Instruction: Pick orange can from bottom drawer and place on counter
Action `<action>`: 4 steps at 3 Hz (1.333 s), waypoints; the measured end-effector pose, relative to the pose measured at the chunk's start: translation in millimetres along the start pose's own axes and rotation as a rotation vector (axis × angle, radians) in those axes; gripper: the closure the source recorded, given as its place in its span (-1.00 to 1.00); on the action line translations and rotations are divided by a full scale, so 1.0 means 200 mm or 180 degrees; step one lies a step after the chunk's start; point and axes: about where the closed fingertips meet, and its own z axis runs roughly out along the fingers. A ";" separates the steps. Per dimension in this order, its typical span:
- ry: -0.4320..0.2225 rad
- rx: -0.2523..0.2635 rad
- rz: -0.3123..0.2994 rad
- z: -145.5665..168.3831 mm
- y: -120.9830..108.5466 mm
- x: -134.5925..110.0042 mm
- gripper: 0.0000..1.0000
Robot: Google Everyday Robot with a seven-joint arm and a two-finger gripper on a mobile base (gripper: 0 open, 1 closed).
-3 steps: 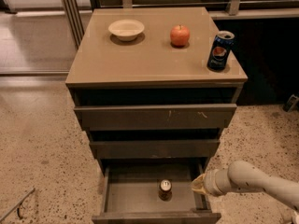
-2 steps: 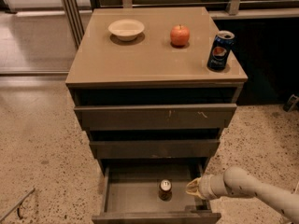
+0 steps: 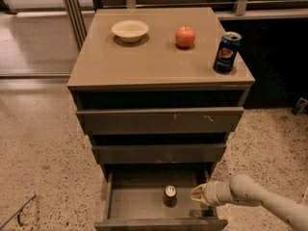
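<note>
The orange can (image 3: 170,196) stands upright in the open bottom drawer (image 3: 126,207), near its middle, silver top showing. My gripper (image 3: 196,194) reaches in from the right on a pale arm and sits inside the drawer, just right of the can with a small gap between them. The tan counter (image 3: 144,57) tops the cabinet above.
On the counter stand a white bowl (image 3: 130,30), a red apple (image 3: 185,36) and a dark blue Pepsi can (image 3: 226,52) at the right edge. The two upper drawers (image 3: 159,121) are slightly out. Speckled floor surrounds the cabinet.
My gripper has moved left inside the bottom drawer, closing in on the orange can. The can has not moved.
</note>
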 end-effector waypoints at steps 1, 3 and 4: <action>-0.0107 0.0010 -0.0111 0.11 -0.03 0.03 0.15; -0.0211 -0.0069 -0.0190 0.27 -0.06 0.05 -0.26; -0.0251 -0.0142 -0.0203 0.34 -0.07 0.05 -0.26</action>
